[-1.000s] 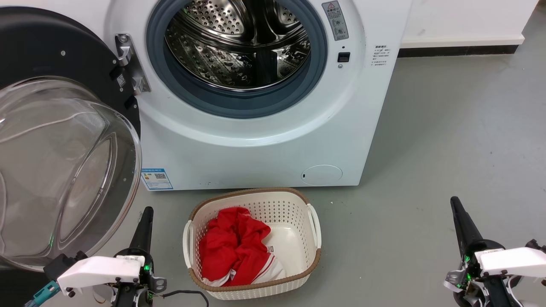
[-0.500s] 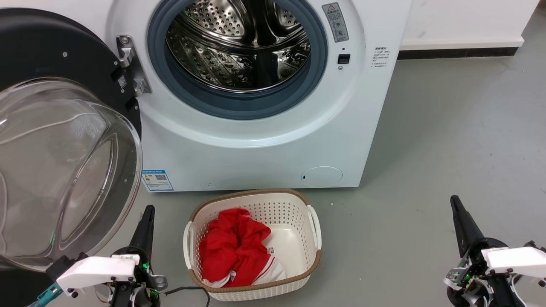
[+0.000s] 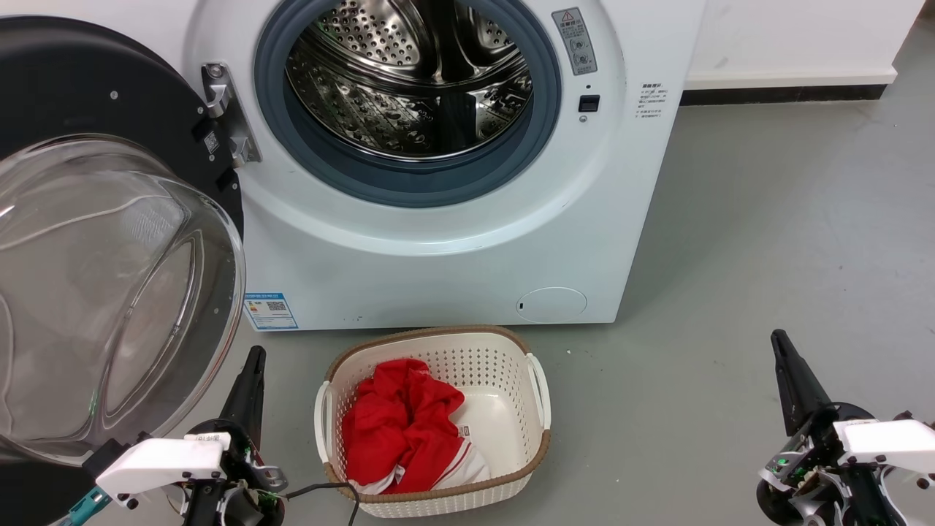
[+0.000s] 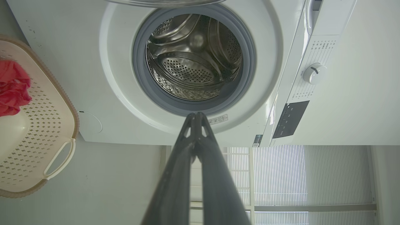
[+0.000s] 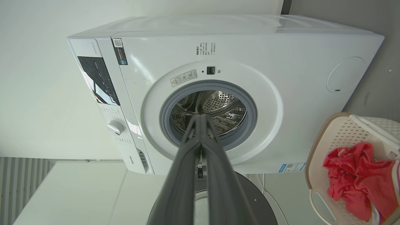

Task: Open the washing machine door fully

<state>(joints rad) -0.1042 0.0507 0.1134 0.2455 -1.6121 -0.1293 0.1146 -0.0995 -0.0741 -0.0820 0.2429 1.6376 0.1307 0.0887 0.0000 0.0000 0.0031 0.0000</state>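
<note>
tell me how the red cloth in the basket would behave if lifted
Probably floppy: the red cloth lies crumpled in folds, so it should drape and sag. Likely light for its bulk. It may drag over the basket rim.

We see a smooth grey-green floor [image 3: 767,219] bearing the white washing machine [image 3: 438,270], which stands at the back, and, just in front of its lower edge, a cream perforated laundry basket [image 3: 438,500] with a brown rim, sitting upright.
</note>
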